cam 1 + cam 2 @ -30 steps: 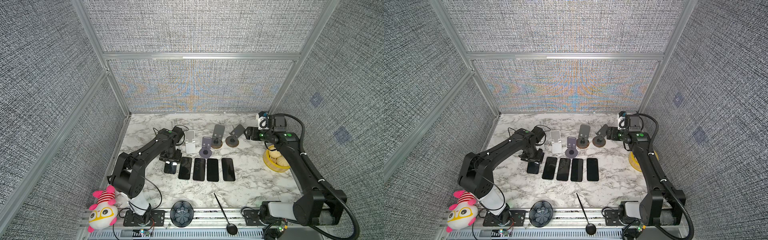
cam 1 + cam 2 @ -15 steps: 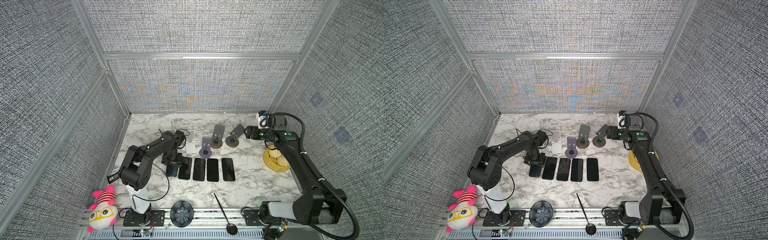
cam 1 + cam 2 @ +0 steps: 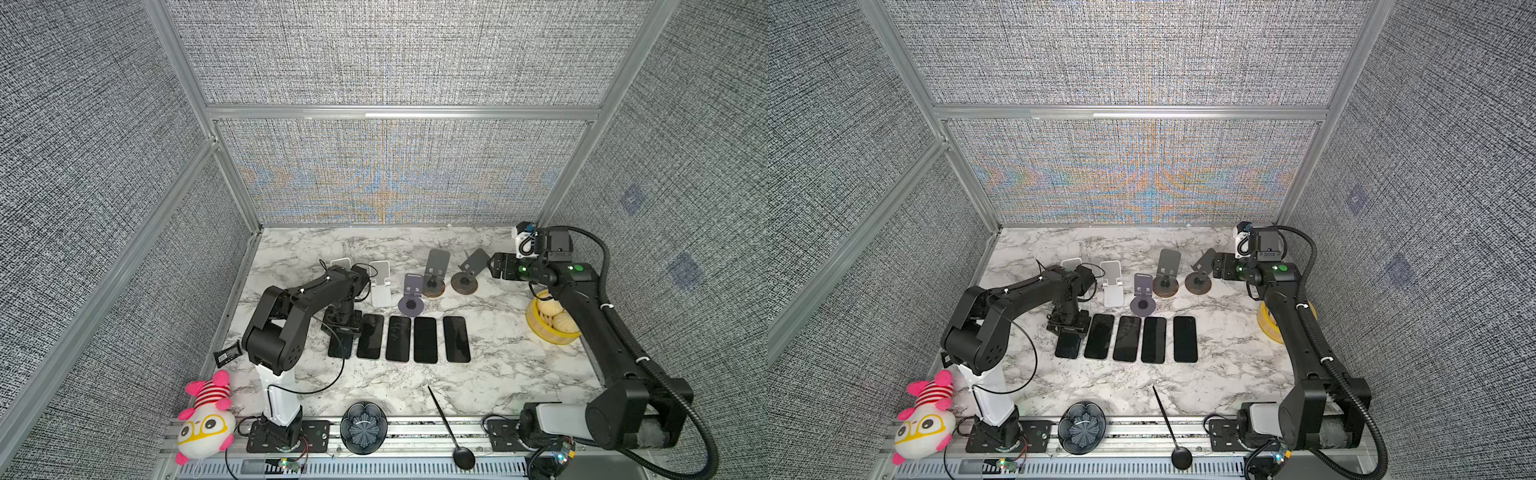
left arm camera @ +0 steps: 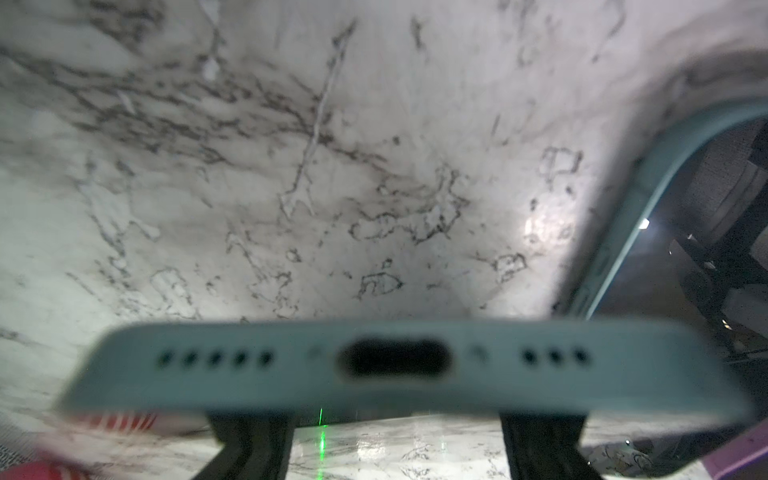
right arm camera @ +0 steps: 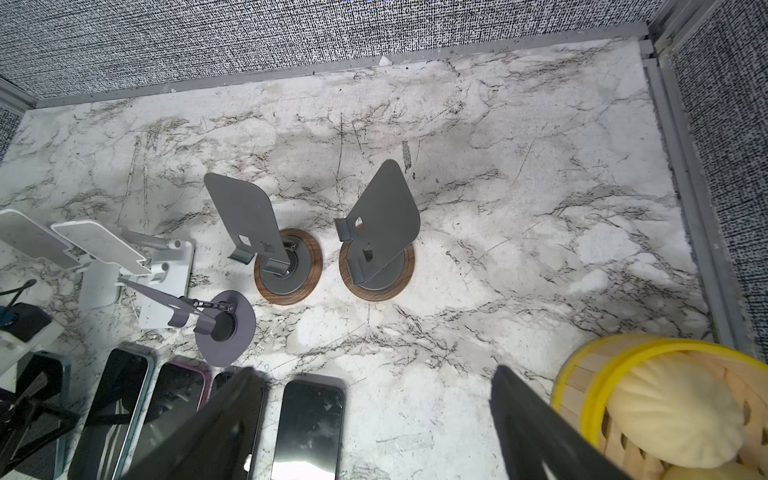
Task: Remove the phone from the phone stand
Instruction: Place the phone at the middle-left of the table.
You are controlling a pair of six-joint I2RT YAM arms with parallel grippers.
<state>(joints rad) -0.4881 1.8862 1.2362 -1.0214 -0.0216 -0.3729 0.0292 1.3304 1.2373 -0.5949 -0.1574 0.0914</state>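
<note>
left gripper is clamped on the teal-edged phone at its port end. the long axis runs straight out from the jaws, low over the marble tabletop; contact i can't call. the neighbouring phone sits just beside it, so room is tight. behind, the white phone stand is empty. right gripper is well apart, jaws wide.

Cam setup: 2 top, 2 wrist.
Top pair: high over front edge, side by side, tilted down, whole marble table in both. L wrist cam: v. close on phone port end. R wrist cam: higher, looks down at stands + phone row, shared w/ top views.
</note>
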